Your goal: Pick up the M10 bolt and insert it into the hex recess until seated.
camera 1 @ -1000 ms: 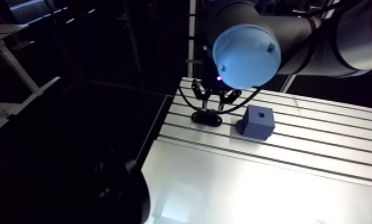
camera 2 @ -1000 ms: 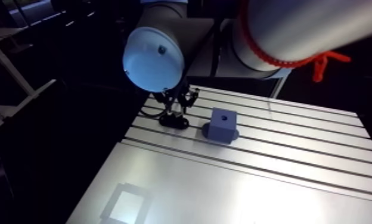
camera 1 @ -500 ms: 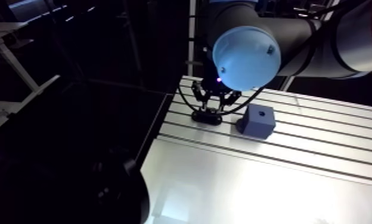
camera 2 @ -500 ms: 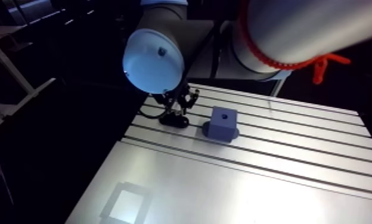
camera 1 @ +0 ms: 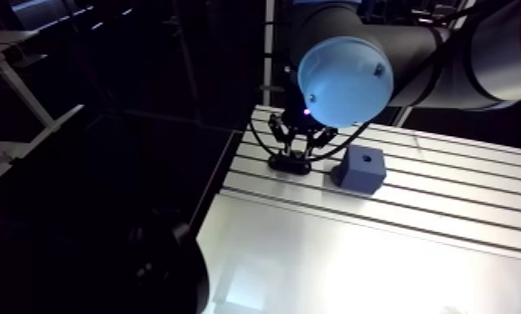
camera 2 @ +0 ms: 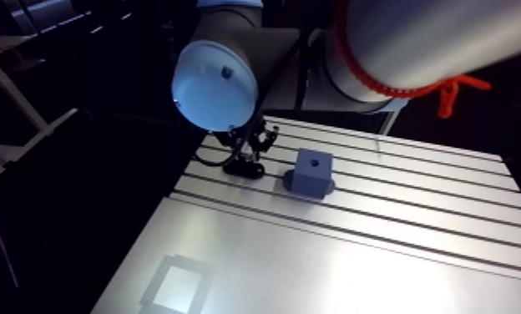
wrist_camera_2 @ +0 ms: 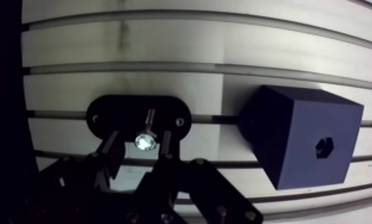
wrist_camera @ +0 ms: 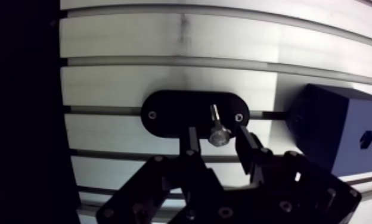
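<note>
m10 bolt (wrist_camera_2: 143, 141): standing upright, head up, shank going down into a black oval holder; sitting between the gripper's fingers, not lifted
table (wrist_camera: 164, 36): slotted aluminium, carrying everything; dark drop-off running along its edge beside the holder
holder (wrist_camera: 170, 113): lying flat on the table over a slot, a small screw showing at each end, bolt sitting near one end
gripper (wrist_camera: 216, 132): hanging low over the holder, straddling the bolt
fingers (wrist_camera: 245, 143): spread, a visible gap showing on each side of the bolt head in the wrist view, so nothing is being clamped
blue block (wrist_camera: 328, 119): sitting on the table just beside the holder, on the side away from the table edge, apart from the gripper
hex recess (wrist_camera: 363, 139): showing as a small dark hexagon on the block's top face, nothing sitting in it
progress: early; gripper looking lined up on the bolt, grasp not yet made
remaining: closing on the bolt, pulling it straight up out of the holder, carrying it over to the block, lining it up with the hex, pushing down until seated
hidden: bolt's lower end disappearing into the holder, so how deep it is sitting is not readable; recess depth not readable either
hard to read: in the arm view the gripper is showing small and dark under the blue joint cap, so the finger gap is only readable from the wrist view
</note>
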